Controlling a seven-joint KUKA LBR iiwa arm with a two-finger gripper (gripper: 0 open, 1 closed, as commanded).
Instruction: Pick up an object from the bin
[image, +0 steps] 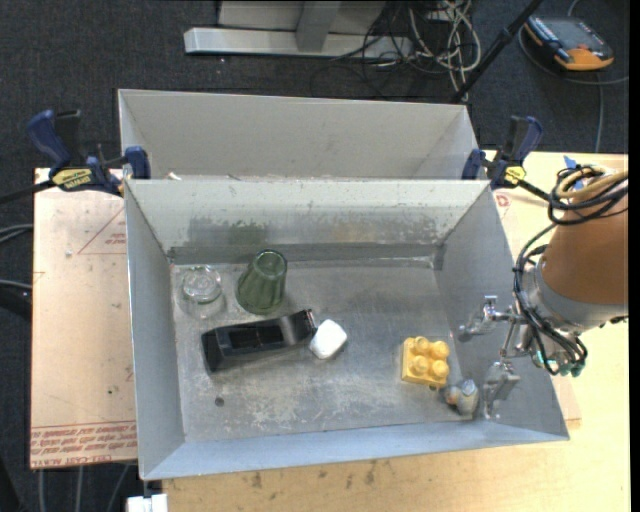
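Note:
My gripper hangs at the bin's right side, over the slanted right wall, open with nothing between its fingers. One fingertip points left at mid-height; the other sits lower, near the front right corner. A yellow studded toy brick lies just left of the gripper on the bin floor. A small grey and orange lump rests right beside the lower fingertip; I cannot tell whether they touch.
Further left lie a small white block, a black tape dispenser, a dark green cup on its side and a clear glass jar. Bare floor separates the white block from the yellow brick.

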